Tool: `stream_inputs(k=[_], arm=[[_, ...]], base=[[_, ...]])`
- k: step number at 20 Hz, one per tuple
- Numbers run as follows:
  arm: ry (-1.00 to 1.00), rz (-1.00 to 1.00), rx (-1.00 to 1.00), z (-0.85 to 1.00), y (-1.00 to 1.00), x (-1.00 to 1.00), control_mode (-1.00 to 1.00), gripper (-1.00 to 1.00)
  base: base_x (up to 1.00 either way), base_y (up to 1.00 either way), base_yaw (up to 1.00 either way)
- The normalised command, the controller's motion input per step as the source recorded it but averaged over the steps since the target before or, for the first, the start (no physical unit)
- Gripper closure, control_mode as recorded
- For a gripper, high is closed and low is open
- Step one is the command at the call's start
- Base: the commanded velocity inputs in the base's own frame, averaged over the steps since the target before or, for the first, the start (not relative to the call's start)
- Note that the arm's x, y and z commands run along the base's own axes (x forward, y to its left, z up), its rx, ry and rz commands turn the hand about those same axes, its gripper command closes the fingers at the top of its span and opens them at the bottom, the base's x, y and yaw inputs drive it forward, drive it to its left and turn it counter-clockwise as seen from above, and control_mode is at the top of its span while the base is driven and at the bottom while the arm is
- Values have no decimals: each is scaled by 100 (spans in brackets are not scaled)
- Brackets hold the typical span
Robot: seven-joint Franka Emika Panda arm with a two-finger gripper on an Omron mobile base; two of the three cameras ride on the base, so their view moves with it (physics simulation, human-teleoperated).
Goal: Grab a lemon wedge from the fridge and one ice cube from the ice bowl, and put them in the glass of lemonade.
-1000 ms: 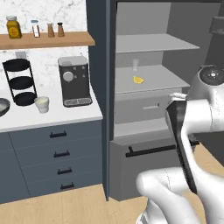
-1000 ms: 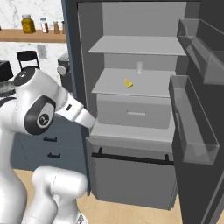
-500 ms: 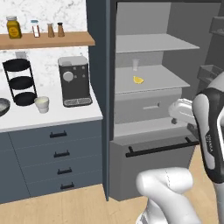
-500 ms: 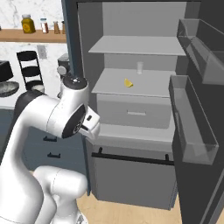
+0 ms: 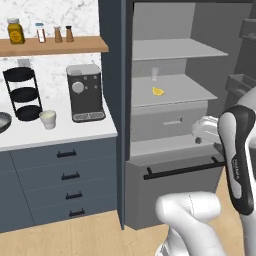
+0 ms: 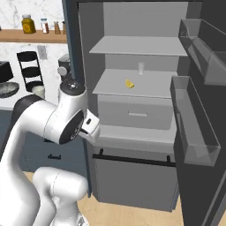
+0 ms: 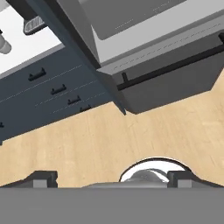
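Observation:
The fridge (image 5: pixel 114 75) stands open. On its middle shelf lies the lemon wedge (image 5: pixel 158 91) (image 6: pixel 129 83), tiny and bright yellow. The glass of lemonade (image 5: pixel 48 119) (image 6: pixel 39 91), a small cream cup, sits on the counter left of the coffee machine. The ice bowl (image 5: pixel 2 121) (image 6: pixel 8 89) is at the counter's far left, partly cut off. My gripper (image 7: pixel 112 179) is open with nothing between its fingertips. It points down at the wooden floor in front of the fridge's lower drawer, well below and right of the wedge.
A small clear glass (image 5: pixel 155 74) stands behind the wedge. The open fridge door (image 6: pixel 194 114) with its bins juts out on the right. A coffee machine (image 5: pixel 85 92), a black tiered rack (image 5: pixel 24 95) and blue-grey drawers (image 5: pixel 65 175) lie to the left.
My arm has swung round: the forearm now stands upright at the right and the hand has dropped in front of the fridge's drawer. The gripper stays open; nothing else moved.

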Motion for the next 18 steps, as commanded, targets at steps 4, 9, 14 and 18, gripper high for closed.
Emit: stream_inputs(k=[4,9,14,18], arm=[[-21,0,-5,0,0,0,-100,-100],[-12,0,-5,0,8,1,-100,-100],[-8,-12,-3,14,5,0,-100,-100],[-4,-19,-1,51,3,6,-100,-100]], base=[[0,0,0],[0,0,0],[0,0,0],[0,0,0]])
